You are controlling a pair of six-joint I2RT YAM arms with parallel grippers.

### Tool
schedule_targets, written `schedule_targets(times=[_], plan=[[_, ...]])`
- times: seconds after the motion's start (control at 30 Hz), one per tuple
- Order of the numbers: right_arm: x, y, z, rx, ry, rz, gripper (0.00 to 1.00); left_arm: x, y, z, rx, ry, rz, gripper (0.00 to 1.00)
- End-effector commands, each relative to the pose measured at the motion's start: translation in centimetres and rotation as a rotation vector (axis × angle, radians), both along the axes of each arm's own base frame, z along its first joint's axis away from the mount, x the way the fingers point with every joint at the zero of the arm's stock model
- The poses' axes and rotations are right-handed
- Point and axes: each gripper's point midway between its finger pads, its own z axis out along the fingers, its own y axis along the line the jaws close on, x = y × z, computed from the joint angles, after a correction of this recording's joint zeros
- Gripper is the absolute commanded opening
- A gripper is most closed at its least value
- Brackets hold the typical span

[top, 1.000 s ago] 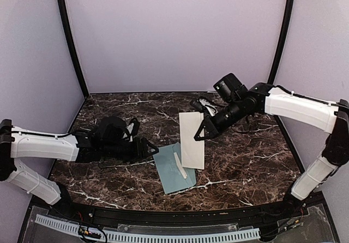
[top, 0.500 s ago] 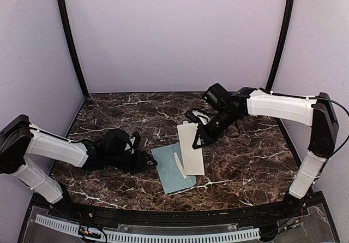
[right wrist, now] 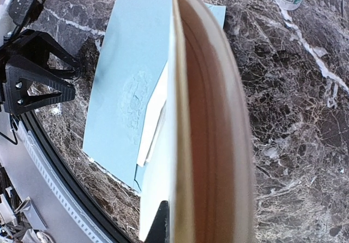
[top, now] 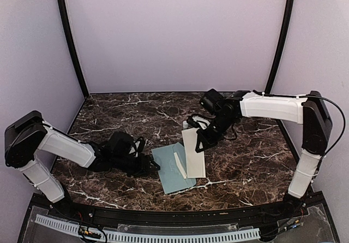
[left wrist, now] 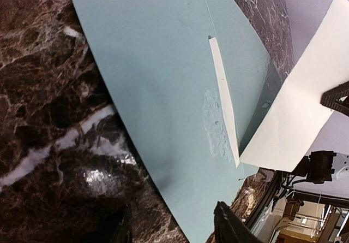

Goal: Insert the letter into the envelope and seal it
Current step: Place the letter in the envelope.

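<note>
R pincer tight on letter; L pincer part-spread at envelope edge.

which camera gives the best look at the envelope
Left wrist: the envelope fills the frame, its white strip clear. Top external shows most of it, but small. Right wrist shows it partly hidden behind the letter.

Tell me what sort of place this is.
Probably a lab test booth: plain lilac walls enclose a marble-pattern tabletop, with the left arm and right arm bolted at its near edge.
</note>
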Motion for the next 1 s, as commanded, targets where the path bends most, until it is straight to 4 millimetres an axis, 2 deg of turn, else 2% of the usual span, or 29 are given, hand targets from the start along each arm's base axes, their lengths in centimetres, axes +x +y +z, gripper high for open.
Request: schedule_targets(times=[0.0,0.2,0.47,0.57,0.7,0.83,0.97], plan=[[0.9,-0.3,-0.9,-0.027,0.007,-0.029,0.00,0.3,-0.9,0.3,-0.019,-0.012,-0.035,0.48],[0.7,-0.5,-1.7,-0.036,0.019,-0.029,0.00,0.2,-1.2,-0.6,-0.014,0.007,-0.050,0.41],[0.0,-0.5,-2.3,-0.025,0.053,-0.007,0.00,0.1,-1.6,-1.1,-0.025,0.024,-0.062,0.37],[0.2,-0.9,-1.2,-0.033,0.031,-0.013,0.00,0.2,-1.5,-1.3,-0.011,0.019,-0.060,0.36],[0.3,-0.9,1.3,0.015,0.020,-0.028,0.00,0.4,-1.4,-1.5,0.000,0.008,-0.061,0.36],[-0.1,-0.2,3.6,0.104,0.024,-0.039,0.00,0.6,-1.8,-1.6,-0.005,0.006,-0.072,0.36],[-0.1,0.7,4.7,0.167,0.031,-0.042,0.00,0.8,-2.1,-1.7,-0.002,0.003,-0.080,0.35]])
